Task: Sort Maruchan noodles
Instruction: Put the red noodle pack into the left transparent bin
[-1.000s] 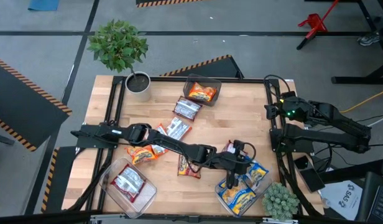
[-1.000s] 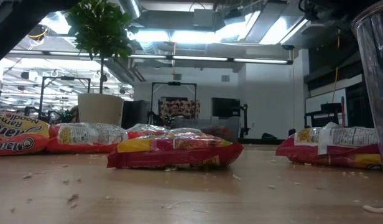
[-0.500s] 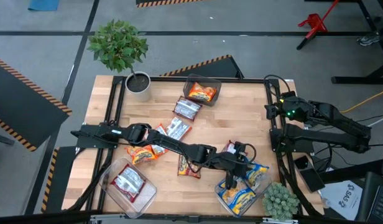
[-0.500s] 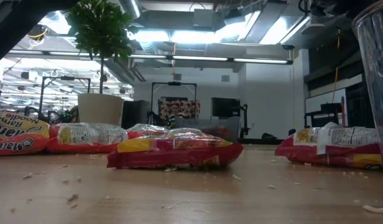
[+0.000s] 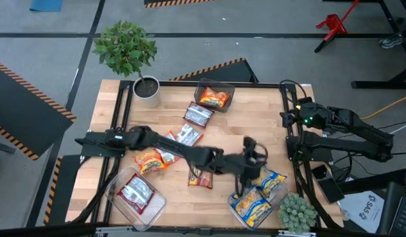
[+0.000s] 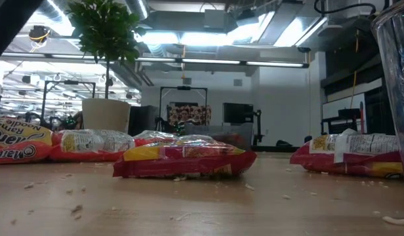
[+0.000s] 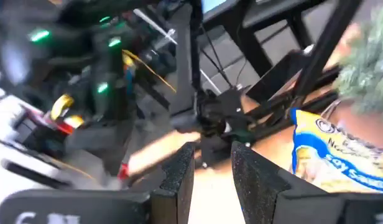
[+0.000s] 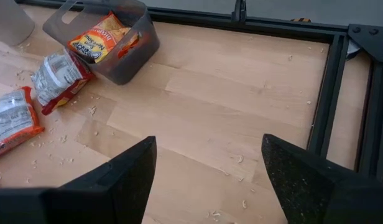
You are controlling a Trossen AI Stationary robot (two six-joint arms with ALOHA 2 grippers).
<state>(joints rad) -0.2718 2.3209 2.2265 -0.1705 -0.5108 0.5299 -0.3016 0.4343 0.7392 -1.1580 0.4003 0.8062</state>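
Table (image 5: 256, 112): pale wood, crumb-strewn.
Room: grey floor, striped hazard tape.
Writing: blue-and-yellow packets (image 5: 256, 201), partly readable.
Left claw (image 5: 246, 176): slightly parted, empty.
Right claw (image 8: 207, 180): wide apart, empty.

Left gripper (image 5: 250, 172) above a clear bin (image 5: 279, 191) of blue-and-yellow packets (image 5: 254, 206) near the tabletop's (image 5: 256, 118) near-right corner; right arm (image 5: 341, 131) at the right edge.
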